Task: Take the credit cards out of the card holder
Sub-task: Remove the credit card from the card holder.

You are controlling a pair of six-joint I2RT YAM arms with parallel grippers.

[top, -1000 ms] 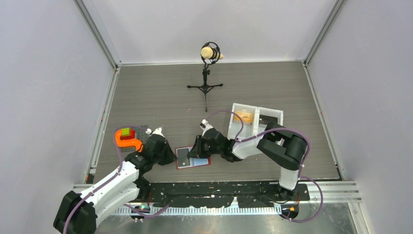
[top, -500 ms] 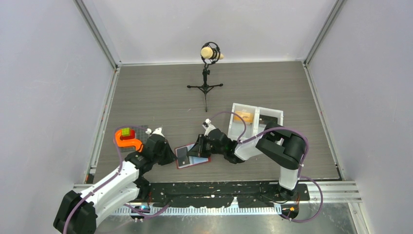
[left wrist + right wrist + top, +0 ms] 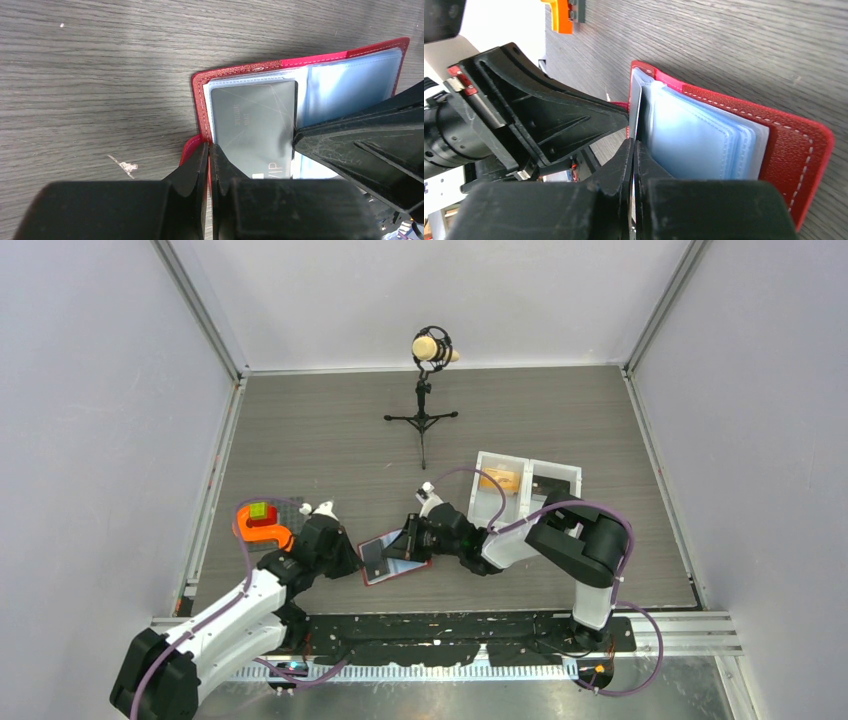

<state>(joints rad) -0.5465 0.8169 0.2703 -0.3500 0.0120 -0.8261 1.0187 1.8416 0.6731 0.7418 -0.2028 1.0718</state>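
The red card holder [image 3: 408,571] lies open on the table between both arms, its pale blue pockets [image 3: 694,140] fanned out. A dark grey credit card [image 3: 252,130] sits in the left-hand pocket. My left gripper [image 3: 209,150] is shut on the red cover's near left edge [image 3: 197,115]. My right gripper [image 3: 634,147] comes in from the right and is shut on the grey card's edge [image 3: 637,110], which stands edge-on in the right wrist view. One right finger [image 3: 350,140] meets that card's right side. No other card shows.
A white two-compartment tray [image 3: 551,472] stands behind the right arm with something orange in it. An orange block with a green piece [image 3: 260,525] lies left of the left gripper. A microphone on a tripod [image 3: 424,390] stands at the back centre.
My right gripper has closed on the grey card's edge and edged slightly left. The holder has turned a little. The left gripper keeps its hold.
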